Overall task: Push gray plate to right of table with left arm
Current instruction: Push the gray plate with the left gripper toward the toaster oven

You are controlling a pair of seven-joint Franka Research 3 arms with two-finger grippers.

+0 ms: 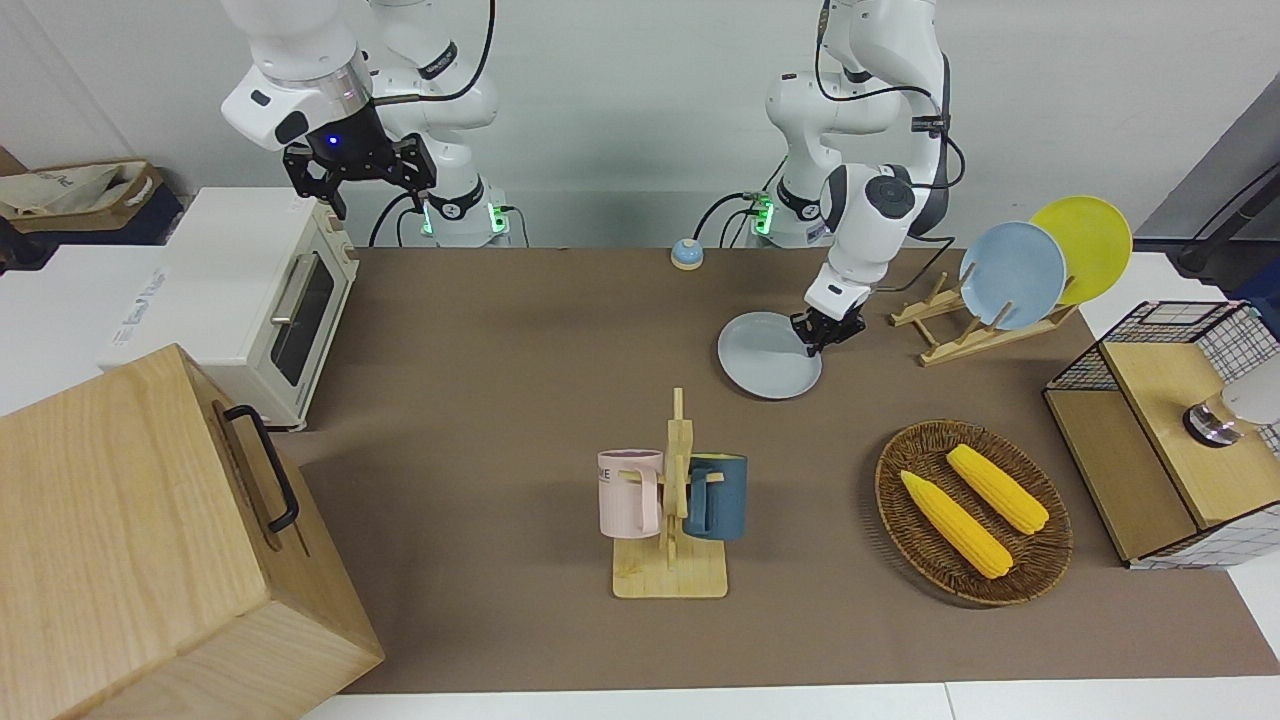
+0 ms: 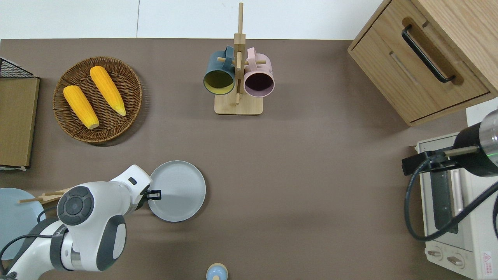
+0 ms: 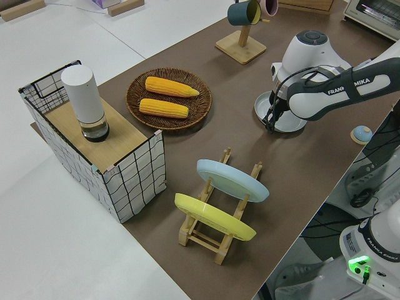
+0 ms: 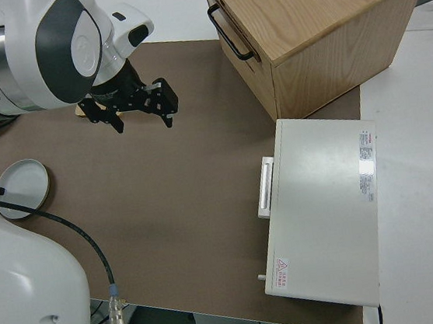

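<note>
Left arm (image 2: 89, 217) bent low, wrist angled down, left gripper (image 1: 826, 335) at table level; fingers shut. Right arm (image 1: 300, 70) parked, right gripper (image 4: 133, 106) w/ fingers spread apart.

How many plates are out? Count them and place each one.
3. The gray plate lies flat on the table at the left gripper. The light-blue plate and yellow plate stand in the wooden rack.

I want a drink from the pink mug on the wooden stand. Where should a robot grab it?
Probably by the rim. The pink mug hangs on the mug stand with its mouth facing sideways, toward the robot arms, so jaws could come straight in from there, one inside and one outside the wall, on the side away from the dark blue mug. Its handle is hooked on a peg.
</note>
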